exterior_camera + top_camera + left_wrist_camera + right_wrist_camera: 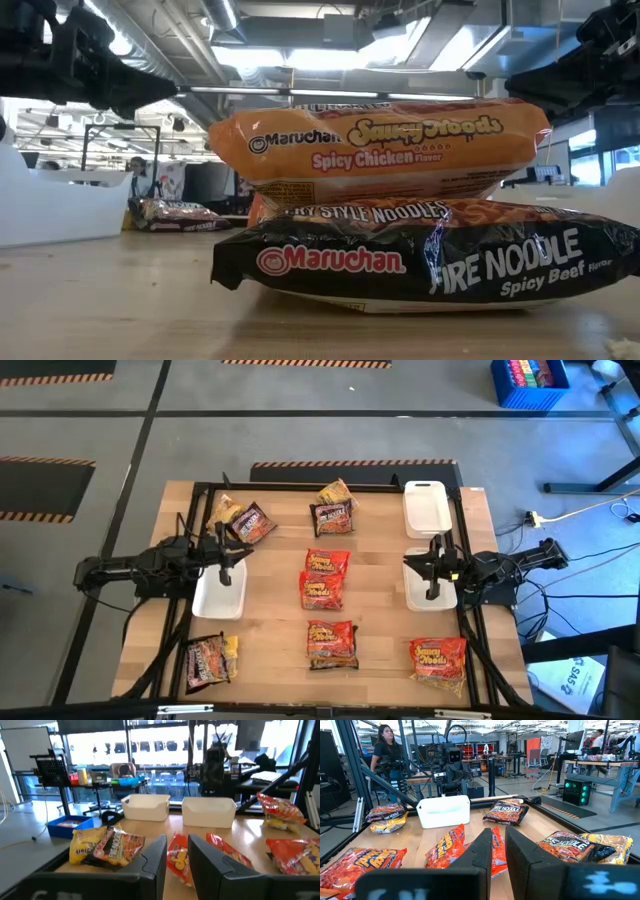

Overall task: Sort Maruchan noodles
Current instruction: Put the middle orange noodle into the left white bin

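Black Fire Noodle packet [420,265] fills the low view, lying flat on the worktop [270,615] at 6 o'clock with an orange Spicy Chicken packet [380,145] resting on top of it.

By my reading the sort is barely begun: the packets lie scattered and all three white trays look empty. The left claw [224,565] hangs at 9 o'clock over the left tray [208,604]. The right claw [434,575] hangs at 3 o'clock over the right tray [417,597]. A third tray [427,508] sits at 1 o'clock. Each wrist view shows a narrow gap between the fingers, so both claws are released and hold nothing.

Two red packets [324,575] lie touching at the centre. A yellow and dark pair [240,520] is at 11 o'clock, another dark and yellow pair [335,510] at 12 o'clock. A red packet [438,660] lies over a yellow one at 5 o'clock, and a dark one over a yellow [208,658] at 7 o'clock.

The next move calls for choosing one packet, opening wider, dropping flat onto it and pinching the crinkly film. The centre reds look easiest, with bare wood on both sides. Overlapped pairs need splitting first.

The packets at 5 and 7 o'clock lie near the front edge and the dark frame rail [300,487] that rings the worktop, so approaches there are tighter.
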You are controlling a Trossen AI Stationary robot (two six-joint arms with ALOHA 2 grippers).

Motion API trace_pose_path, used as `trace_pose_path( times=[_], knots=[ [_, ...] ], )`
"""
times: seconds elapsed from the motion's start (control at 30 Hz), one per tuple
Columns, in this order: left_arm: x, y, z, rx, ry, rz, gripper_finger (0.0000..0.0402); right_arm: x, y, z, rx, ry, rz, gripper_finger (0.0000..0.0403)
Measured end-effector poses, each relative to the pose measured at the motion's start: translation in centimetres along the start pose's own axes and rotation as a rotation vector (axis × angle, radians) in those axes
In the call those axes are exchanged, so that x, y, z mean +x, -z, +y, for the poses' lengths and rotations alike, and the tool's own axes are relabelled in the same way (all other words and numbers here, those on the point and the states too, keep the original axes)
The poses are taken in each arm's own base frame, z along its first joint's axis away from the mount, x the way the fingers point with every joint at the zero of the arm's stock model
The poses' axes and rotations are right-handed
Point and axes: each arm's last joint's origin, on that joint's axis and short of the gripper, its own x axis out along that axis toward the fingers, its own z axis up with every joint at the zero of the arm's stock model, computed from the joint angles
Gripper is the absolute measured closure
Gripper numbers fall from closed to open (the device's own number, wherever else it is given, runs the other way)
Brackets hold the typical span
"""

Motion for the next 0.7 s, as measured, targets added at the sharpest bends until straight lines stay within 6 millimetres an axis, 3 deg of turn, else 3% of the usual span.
trace_pose_path(
  times=[0.13,0.37,0.7],
  knots=[
    [0.0,-0.9,0.0,0.017,0.004,-0.096,0.0329,0.0,0.0,0.0,0.000,0.000,0.000,0.0368],
    [-0.4,-2.7,0.0,-0.101,0.045,-0.275,0.0329,0.0,0.0,0.0,0.000,0.000,0.000,0.0368],
    [0.7,-2.8,0.0,-0.199,-0.007,-0.281,0.0329,0.0,0.0,0.0,-0.021,0.000,-0.001,0.0368]
  ],
)
